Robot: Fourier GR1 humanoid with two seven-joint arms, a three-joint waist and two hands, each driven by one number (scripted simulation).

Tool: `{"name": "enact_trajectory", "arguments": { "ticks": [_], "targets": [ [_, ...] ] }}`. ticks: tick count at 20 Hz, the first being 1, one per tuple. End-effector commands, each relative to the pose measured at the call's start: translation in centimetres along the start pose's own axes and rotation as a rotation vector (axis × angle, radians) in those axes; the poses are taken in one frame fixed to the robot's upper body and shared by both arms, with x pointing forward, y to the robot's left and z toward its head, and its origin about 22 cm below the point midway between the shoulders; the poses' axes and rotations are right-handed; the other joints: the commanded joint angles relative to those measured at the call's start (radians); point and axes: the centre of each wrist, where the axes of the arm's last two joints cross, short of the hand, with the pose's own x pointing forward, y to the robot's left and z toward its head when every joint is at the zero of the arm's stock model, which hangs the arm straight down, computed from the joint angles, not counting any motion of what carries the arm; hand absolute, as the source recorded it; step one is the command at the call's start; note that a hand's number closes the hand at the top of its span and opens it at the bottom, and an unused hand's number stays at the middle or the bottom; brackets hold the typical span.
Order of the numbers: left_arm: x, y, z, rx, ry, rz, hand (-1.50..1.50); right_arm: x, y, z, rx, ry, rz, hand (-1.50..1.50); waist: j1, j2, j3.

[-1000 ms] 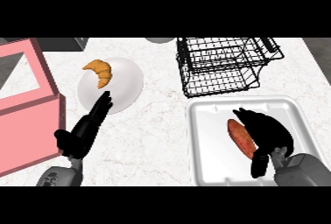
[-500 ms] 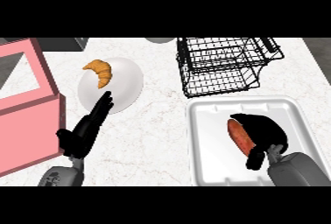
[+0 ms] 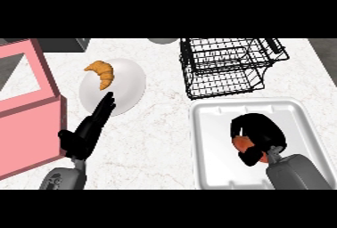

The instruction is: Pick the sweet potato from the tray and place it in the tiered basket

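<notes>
Our right hand curled round the sweet potato mid-tray, near the tiered basket; our left hand rested spread, fingertips touching the plate.

A golden-brown croissant lies on a white round plate at upper left; white-grey marbled counter, black wire basket, pink box.

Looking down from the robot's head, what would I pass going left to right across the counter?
Pink box → left hand, resting open → white plate with a croissant → black wire tiered basket → white tray, where the right hand curls over the sweet potato.
</notes>
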Motion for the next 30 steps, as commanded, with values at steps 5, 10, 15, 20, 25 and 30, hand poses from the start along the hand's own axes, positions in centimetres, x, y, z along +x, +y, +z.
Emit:
{"name": "enact_trajectory", "arguments": {
  "ticks": [5, 10, 15, 20, 25, 30],
  "targets": [
    [0.2, 0.3, -0.2, -0.003, -0.018, -0.009, 0.0, -15.0, -8.1, 2.3, -0.168, 0.063, 0.029, 1.5, 0.001, 0.013, 0.004],
    [0.7, 0.1, -0.2, -0.037, -0.025, 0.008, 0.0, -23.6, -11.9, 5.9, -0.234, 0.145, 0.025, 1.5, 0.044, 0.025, 0.008],
    [1.8, -1.0, -1.4, -0.053, -0.024, 0.003, 0.0, -25.5, -14.6, 5.4, -0.404, 0.065, -0.093, 1.5, 0.051, 0.02, 0.006],
    [0.2, -1.0, -0.2, -0.046, -0.027, 0.009, 0.0, -25.6, -18.2, 6.0, -0.518, -0.213, -0.409, 1.5, 0.041, 0.012, 0.004],
    [0.5, -0.5, -1.4, -0.006, -0.023, -0.003, 0.0, -23.6, -22.2, 5.2, -0.582, -0.3, -0.375, 1.5, 0.027, 0.009, 0.001],
    [0.5, -0.5, -0.9, -0.015, -0.011, 0.003, 0.0, -17.9, -27.8, 3.9, -0.543, -0.343, -0.4, 1.5, 0.022, 0.003, -0.001]
  ]
}}
